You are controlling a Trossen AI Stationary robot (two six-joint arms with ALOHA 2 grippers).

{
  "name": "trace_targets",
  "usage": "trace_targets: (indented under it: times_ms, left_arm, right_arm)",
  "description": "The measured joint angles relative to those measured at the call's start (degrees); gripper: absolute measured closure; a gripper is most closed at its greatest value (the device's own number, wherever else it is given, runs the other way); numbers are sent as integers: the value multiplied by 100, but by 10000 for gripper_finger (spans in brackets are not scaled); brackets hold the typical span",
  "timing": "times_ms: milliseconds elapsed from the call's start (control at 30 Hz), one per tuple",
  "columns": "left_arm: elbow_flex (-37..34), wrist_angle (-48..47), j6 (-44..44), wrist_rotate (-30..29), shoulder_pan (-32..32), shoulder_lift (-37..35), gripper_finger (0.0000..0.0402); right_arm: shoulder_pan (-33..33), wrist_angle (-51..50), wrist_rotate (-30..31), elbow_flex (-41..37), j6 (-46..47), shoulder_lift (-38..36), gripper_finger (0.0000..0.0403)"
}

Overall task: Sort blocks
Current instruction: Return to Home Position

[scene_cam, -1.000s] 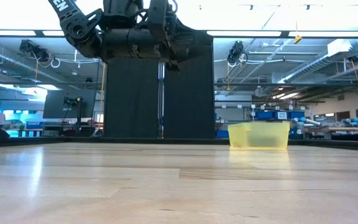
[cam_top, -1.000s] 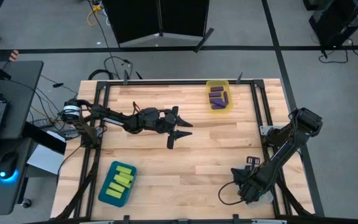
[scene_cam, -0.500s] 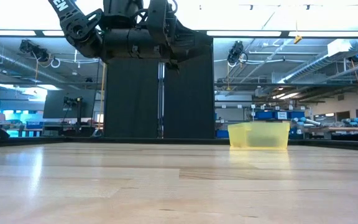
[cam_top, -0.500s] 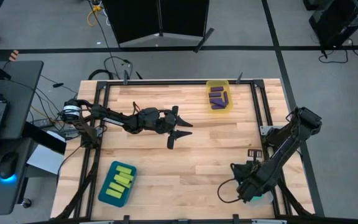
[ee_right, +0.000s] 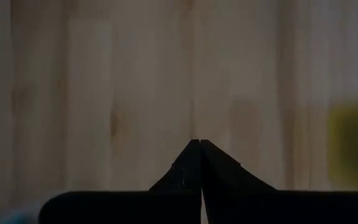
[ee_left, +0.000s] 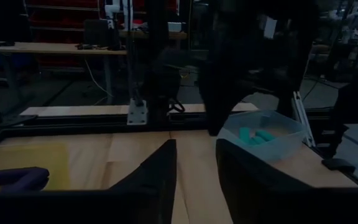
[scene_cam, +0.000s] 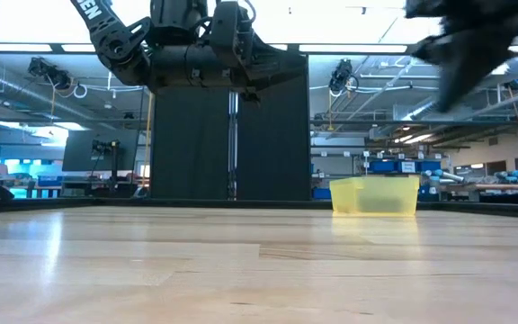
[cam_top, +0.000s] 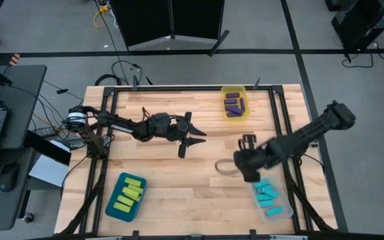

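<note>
All the blocks I see lie in bins: purple ones [cam_top: 233,105] in the yellow bin [cam_top: 235,91], lime green ones [cam_top: 131,192] in the teal bin [cam_top: 112,205], cyan ones [cam_top: 267,196] in the clear bin [cam_top: 280,212]. My left gripper [cam_top: 191,137] hangs open above the table's middle, with nothing between its fingers [ee_left: 194,168]. My right gripper [cam_top: 244,159] is blurred, right of centre and above bare wood. Its fingers [ee_right: 199,146] are shut on nothing.
The yellow bin [scene_cam: 376,195] stands at the far edge, the teal bin at the near left, the clear bin [ee_left: 263,134] at the near right. A black frame [cam_top: 179,88] runs around the tabletop. Bare wood lies between the bins.
My right arm has swung fast from the near right corner, where it stood over the clear bin, toward the table's middle, leaving that bin and its cyan blocks in plain sight. The left arm has kept still.
</note>
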Motion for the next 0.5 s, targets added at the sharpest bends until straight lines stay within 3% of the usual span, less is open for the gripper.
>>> trace_targets:
  times_ms: [200,500]
  left_arm:
    - [-1,10,16,84,91,0,294]
    - [-2,132,49,693,305,0,348]
  right_arm:
    - [-1317,2593,-338,-1054,-1844,-847,398]
    - [-3147,6208,-2058,-2460,-3314,-1296,398]
